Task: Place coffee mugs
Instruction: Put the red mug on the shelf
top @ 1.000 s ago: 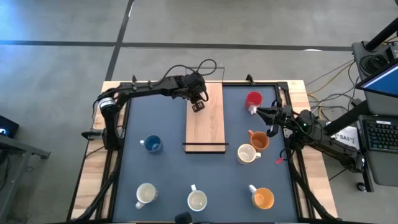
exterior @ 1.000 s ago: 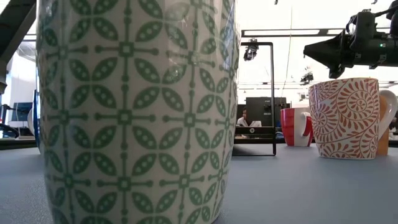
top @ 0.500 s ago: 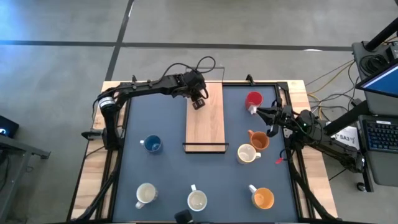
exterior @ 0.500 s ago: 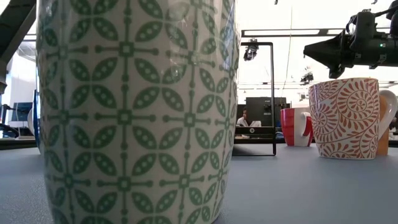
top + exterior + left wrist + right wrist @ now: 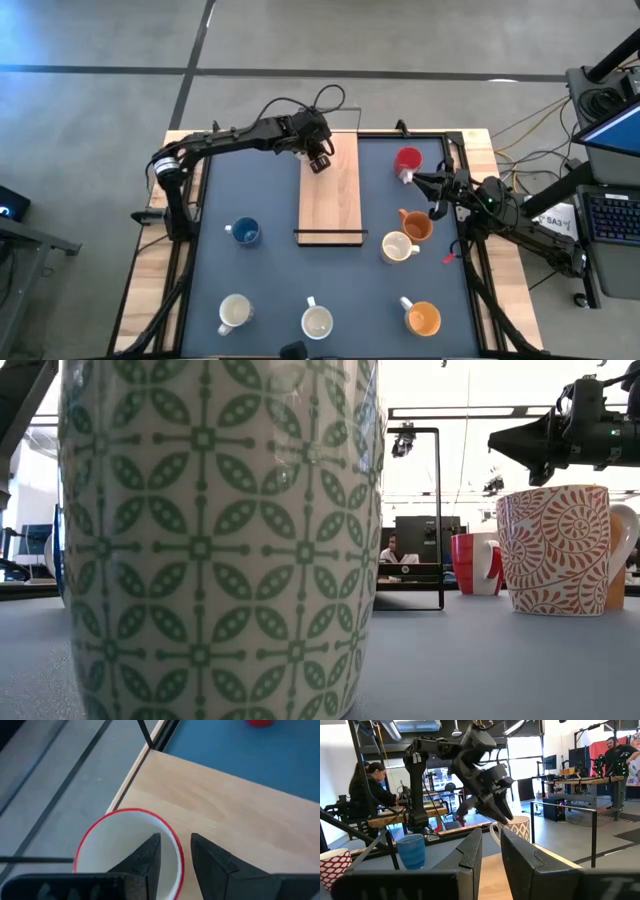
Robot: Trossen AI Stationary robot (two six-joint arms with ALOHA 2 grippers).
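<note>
Your left gripper (image 5: 319, 163) hovers over the far end of the wooden tray (image 5: 331, 200), its fingers straddling the red-rimmed wall of a white mug (image 5: 127, 852) there; you cannot tell whether they press it. Your right gripper (image 5: 420, 179) waits right of the tray beside the red mug (image 5: 407, 160); its fingers stand slightly apart, holding nothing.

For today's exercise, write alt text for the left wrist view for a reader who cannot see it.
Two dark gripper fingers straddle the near wall of a round white ceramic mug with a red rim, one finger inside it and one outside; whether they press it cannot be told. The mug appears over the corner of a long light-wood tray lying on the blue table mat.
</note>
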